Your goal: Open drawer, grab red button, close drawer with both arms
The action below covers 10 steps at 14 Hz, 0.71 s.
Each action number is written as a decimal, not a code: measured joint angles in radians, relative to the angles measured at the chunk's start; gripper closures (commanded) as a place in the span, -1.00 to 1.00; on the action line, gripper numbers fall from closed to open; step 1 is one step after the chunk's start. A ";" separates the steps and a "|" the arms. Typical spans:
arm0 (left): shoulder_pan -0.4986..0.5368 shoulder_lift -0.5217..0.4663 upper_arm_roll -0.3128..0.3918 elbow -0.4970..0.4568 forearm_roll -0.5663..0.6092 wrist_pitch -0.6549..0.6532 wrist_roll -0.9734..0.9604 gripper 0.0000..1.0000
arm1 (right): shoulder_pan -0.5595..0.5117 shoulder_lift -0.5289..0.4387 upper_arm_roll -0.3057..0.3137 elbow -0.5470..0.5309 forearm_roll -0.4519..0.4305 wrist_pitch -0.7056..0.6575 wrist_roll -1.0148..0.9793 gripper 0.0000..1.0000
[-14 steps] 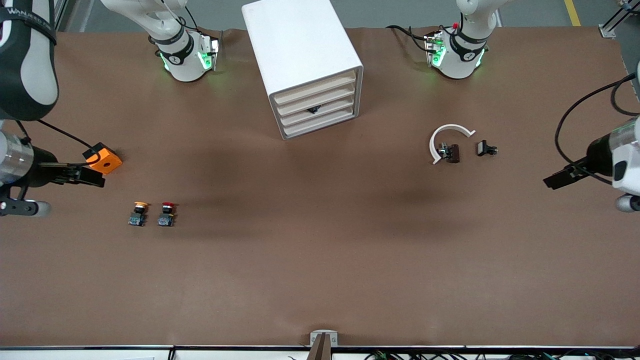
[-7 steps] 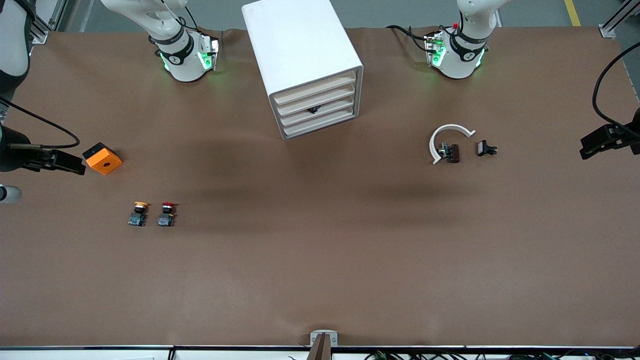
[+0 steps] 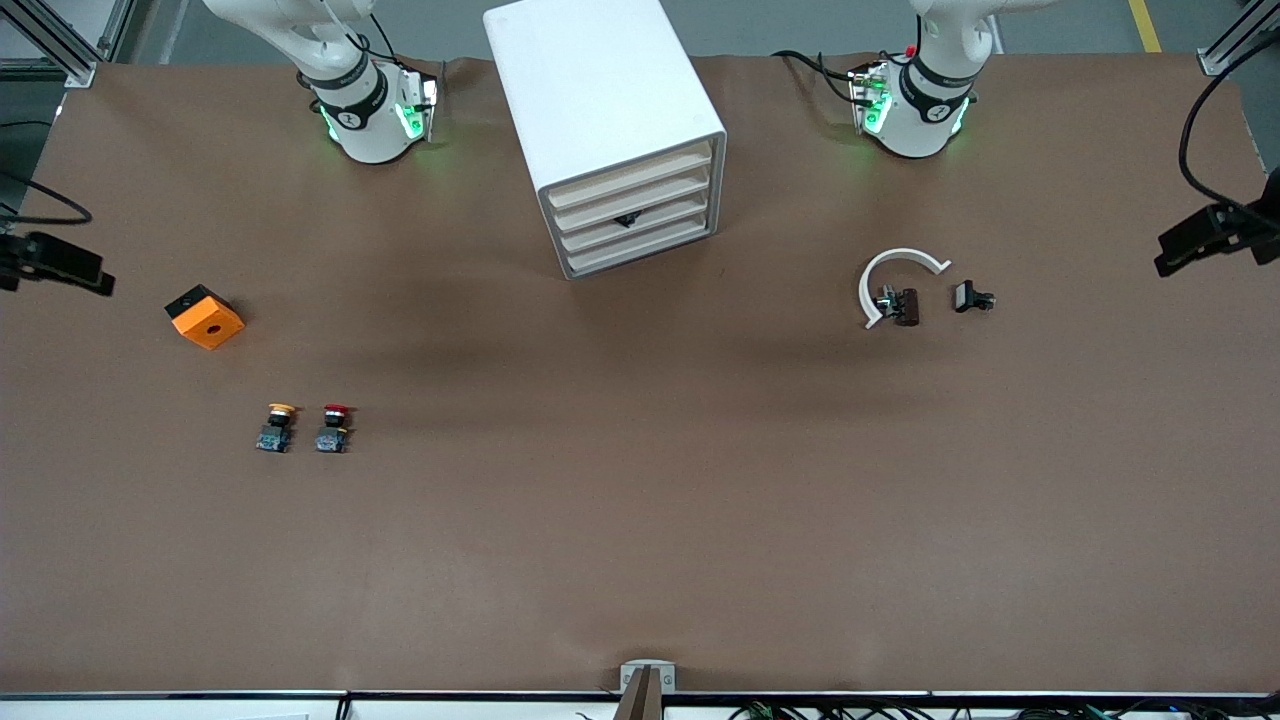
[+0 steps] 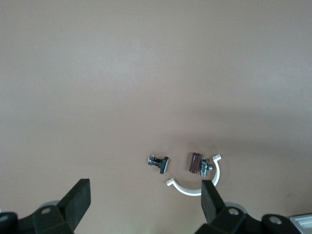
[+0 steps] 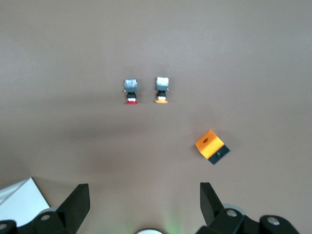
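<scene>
The white cabinet (image 3: 610, 120) stands between the arm bases, and its four cream drawer fronts (image 3: 632, 215) are all shut. The red-capped button (image 3: 334, 428) stands on the table toward the right arm's end and also shows in the right wrist view (image 5: 130, 91). My right gripper (image 5: 144, 202) is open and empty, high over the table edge at the right arm's end (image 3: 55, 263). My left gripper (image 4: 144, 200) is open and empty, high over the left arm's end (image 3: 1205, 238).
An orange-capped button (image 3: 277, 428) stands beside the red one. An orange cube with a hole (image 3: 205, 317) lies farther from the front camera. A white curved piece (image 3: 893, 272), a brown part (image 3: 905, 306) and a small black part (image 3: 972, 297) lie toward the left arm's end.
Both arms have drawn back outward to the table's ends. The right gripper has moved away from the orange cube. Nothing on the table has moved.
</scene>
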 measured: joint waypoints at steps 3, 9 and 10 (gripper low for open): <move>-0.008 -0.074 -0.006 -0.067 -0.034 -0.001 0.000 -1.00 | -0.027 -0.053 0.000 -0.048 0.000 -0.008 -0.017 -1.00; -0.014 -0.109 -0.009 -0.116 -0.038 0.018 0.000 -1.00 | -0.027 -0.230 0.006 -0.304 0.001 0.103 -0.017 -1.00; -0.014 -0.108 -0.009 -0.116 -0.038 0.025 0.000 -1.00 | -0.027 -0.252 0.006 -0.332 0.001 0.111 -0.017 -1.00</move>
